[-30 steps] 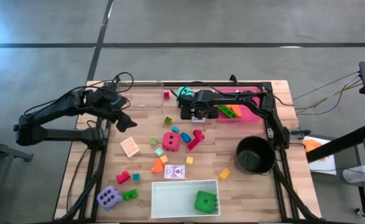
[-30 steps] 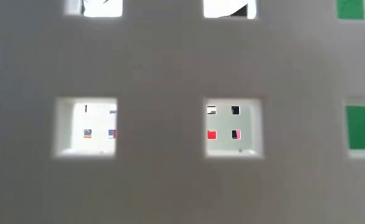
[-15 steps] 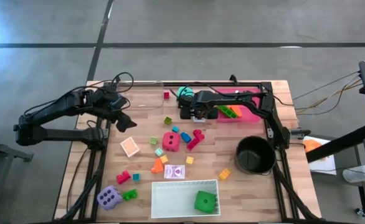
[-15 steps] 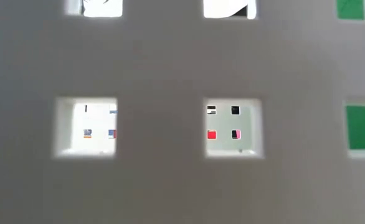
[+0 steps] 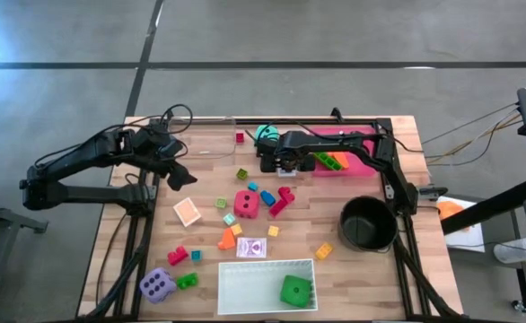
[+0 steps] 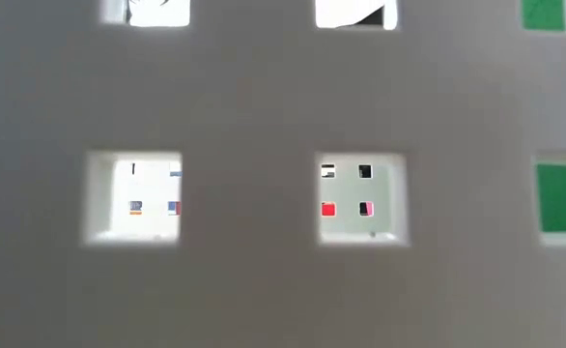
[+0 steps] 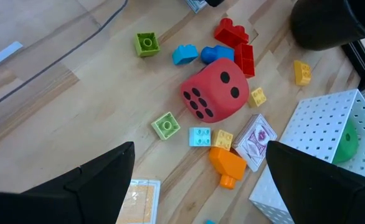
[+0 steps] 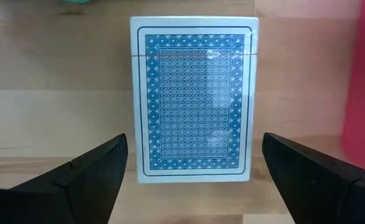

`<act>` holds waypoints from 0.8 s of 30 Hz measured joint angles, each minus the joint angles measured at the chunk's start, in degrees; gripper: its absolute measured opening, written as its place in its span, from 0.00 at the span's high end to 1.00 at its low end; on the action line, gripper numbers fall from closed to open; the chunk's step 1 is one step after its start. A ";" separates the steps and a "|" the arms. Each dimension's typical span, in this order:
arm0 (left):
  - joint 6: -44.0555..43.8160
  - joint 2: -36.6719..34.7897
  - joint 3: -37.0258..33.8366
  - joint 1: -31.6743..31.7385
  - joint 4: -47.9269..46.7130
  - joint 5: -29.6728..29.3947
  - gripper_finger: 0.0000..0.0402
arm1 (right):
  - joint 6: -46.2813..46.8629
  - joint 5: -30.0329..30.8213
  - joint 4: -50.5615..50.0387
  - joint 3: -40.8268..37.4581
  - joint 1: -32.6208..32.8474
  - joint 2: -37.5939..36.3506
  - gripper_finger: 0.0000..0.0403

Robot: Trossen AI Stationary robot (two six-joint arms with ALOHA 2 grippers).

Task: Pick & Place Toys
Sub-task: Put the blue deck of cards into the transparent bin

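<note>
Right gripper [image 8: 192,171] hangs directly over a blue-backed pack of playing cards [image 8: 194,96] lying flat on the wooden table [image 5: 209,179], just beside the pink tray [image 5: 357,166] at the far side; its fingers [image 8: 86,171] stand spread wide, empty, one on each side of the pack's long edges. You look to be lined up for the pick, judging by the wrist view. Keep the pack centred between the fingers as you descend, go low enough that the tips bracket its edges rather than ride on top, and close slowly: a flat, slick pack will likely squirt sideways or tip if caught off-centre. Mind the pink tray wall on one side; a finger landing on it would spoil the grip. Left gripper [image 7: 201,180] waits above the table's left part, likewise spread and empty, looking down at the red soft die [image 7: 215,89] and the scattered small plastic blocks [image 7: 165,124]. The low view is blocked by the perforated white tray [image 6: 264,251].
</note>
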 joint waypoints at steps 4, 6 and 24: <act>0.11 0.00 0.00 0.00 0.00 0.00 0.10 | 0.48 0.00 0.21 -0.04 0.00 0.40 0.10; 0.11 0.00 0.00 0.00 0.00 0.00 0.10 | 0.93 -0.02 0.31 -0.11 0.00 0.82 0.10; 0.09 -0.04 0.00 -0.01 -0.55 0.15 0.10 | -0.29 -1.57 1.32 0.11 -0.02 3.28 0.14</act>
